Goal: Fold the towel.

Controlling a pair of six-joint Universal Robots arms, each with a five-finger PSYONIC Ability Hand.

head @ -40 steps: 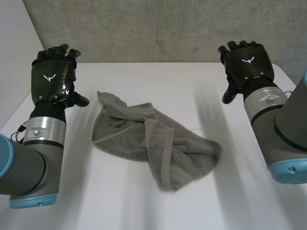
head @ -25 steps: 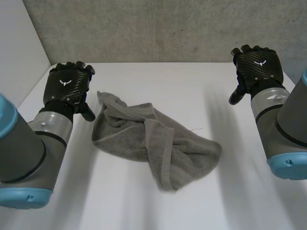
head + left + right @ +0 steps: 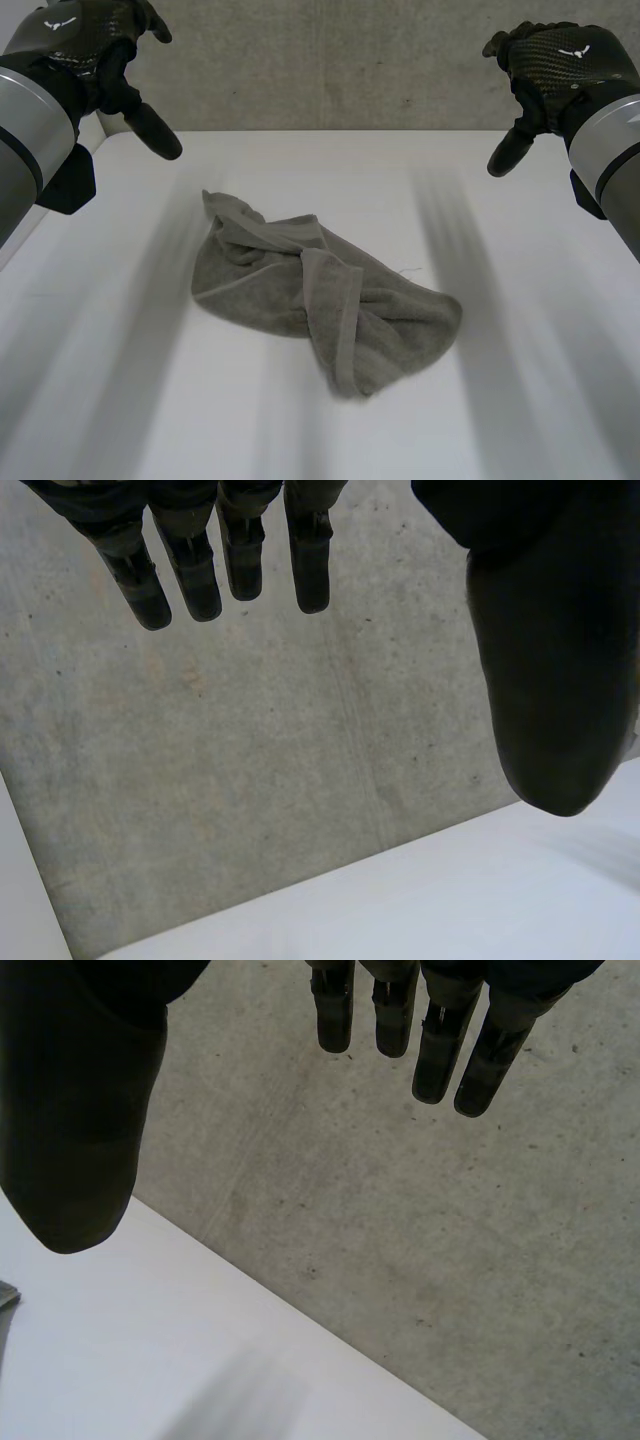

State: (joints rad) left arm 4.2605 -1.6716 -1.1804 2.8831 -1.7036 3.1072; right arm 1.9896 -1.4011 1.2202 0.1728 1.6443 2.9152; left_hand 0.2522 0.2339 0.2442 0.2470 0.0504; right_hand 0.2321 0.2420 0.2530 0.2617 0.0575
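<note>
One towel (image 3: 320, 305), grey, lies crumpled in the middle of the table (image 3: 520, 420). It is not flat and no fold has been made yet. A band of cloth is twisted across its middle. One corner sticks out to the far left, and a rounded bulk sits at the near right. Its long axis is diagonal, far left to near right.

Left hand (image 3: 85, 40): raised over the table's far-left corner, in front of the wall (image 3: 330, 60), well apart from the towel and holding nothing. In the left wrist view the fingers (image 3: 190, 570) are straight and side by side, with the thumb (image 3: 545, 680) held wide of them — a spread, slack hand.

Right hand (image 3: 555, 65): raised over the far-right corner, also empty. In the right wrist view its fingers (image 3: 440, 1040) are straight, with the thumb (image 3: 75, 1120) set apart.

Key relation: the towel lies below both hands and inward of them, toward the robot. The left hand is nearer, since the far-left corner lies just inward of its thumb, while a wide strip of bare table separates the right hand from the near-right bulk.

Judgement: the task is at its start. The towel probably needs spreading flat first — left hand down to the far-left corner, right hand reaching further in along the diagonal. The twisted band may drag if only one end is pulled.
</note>
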